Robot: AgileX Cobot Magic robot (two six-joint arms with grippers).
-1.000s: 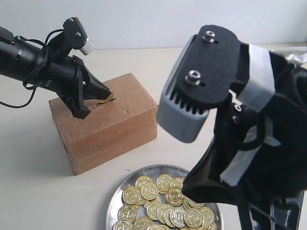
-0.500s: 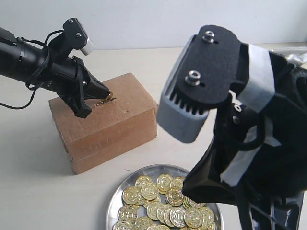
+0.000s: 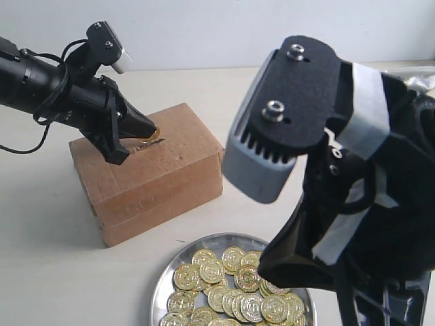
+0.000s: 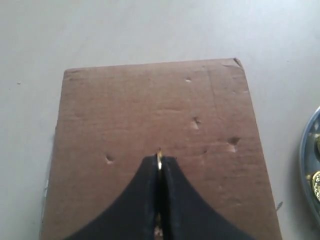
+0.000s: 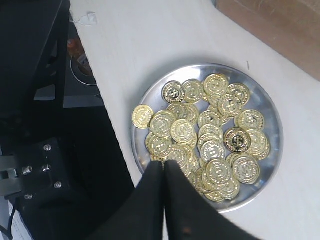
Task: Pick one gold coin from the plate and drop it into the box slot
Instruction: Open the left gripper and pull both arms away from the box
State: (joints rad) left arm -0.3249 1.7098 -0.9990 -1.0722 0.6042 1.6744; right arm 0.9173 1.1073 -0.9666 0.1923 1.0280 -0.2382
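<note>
My left gripper [image 3: 151, 130] [image 4: 159, 161] is shut on a gold coin [image 4: 159, 160], held edge-on between the black fingertips. The tips rest on top of the brown cardboard box [image 3: 163, 170] [image 4: 155, 110], and the slot is visible just beside them. Only a sliver of the coin [image 3: 155, 130] peeks out in the exterior view. The silver plate [image 3: 163, 285] [image 5: 265, 105] [image 4: 305, 165] sits in front of the box and holds several gold coins [image 3: 231, 285] [image 5: 210, 135]. My right gripper [image 5: 164, 165] is shut with nothing in it, hovering high above the plate's edge.
The right arm's bulky black and grey housing [image 3: 326, 156] fills the right half of the exterior view and covers part of the plate. The table's edge [image 5: 107, 105] runs close beside the plate, with dark equipment below it. The box top carries small dents [image 4: 232, 142].
The left gripper has stayed in place on the box top, and less of the coin shows than a second ago. The right arm has not moved.
</note>
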